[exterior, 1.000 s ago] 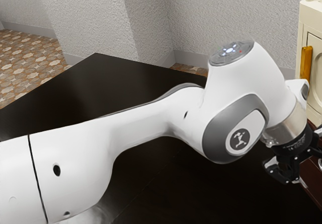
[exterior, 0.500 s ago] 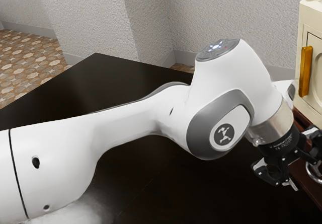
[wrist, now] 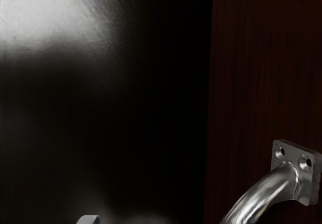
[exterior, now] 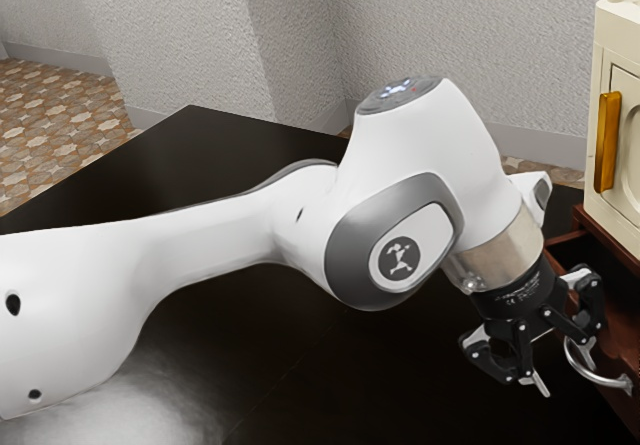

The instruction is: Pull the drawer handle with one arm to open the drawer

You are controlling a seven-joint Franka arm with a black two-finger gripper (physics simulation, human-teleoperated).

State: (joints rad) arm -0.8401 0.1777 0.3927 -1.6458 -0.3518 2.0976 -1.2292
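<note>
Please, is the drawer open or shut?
Open, at least partly: the drawer juts out below the cream cabinet, and part of its inside is visible.

"How did your arm point(exterior: 230, 235) look?"

"It was smooth white, with dark holes point(exterior: 13, 303), a grey band point(exterior: 345, 255) around its emblem point(exterior: 397, 258), and lit marks on a grey cap point(exterior: 400, 95)."

"And beyond?"

"Your collar point(exterior: 503, 257) was silvery, your gripper point(exterior: 563, 367) black with pale screws."
</note>
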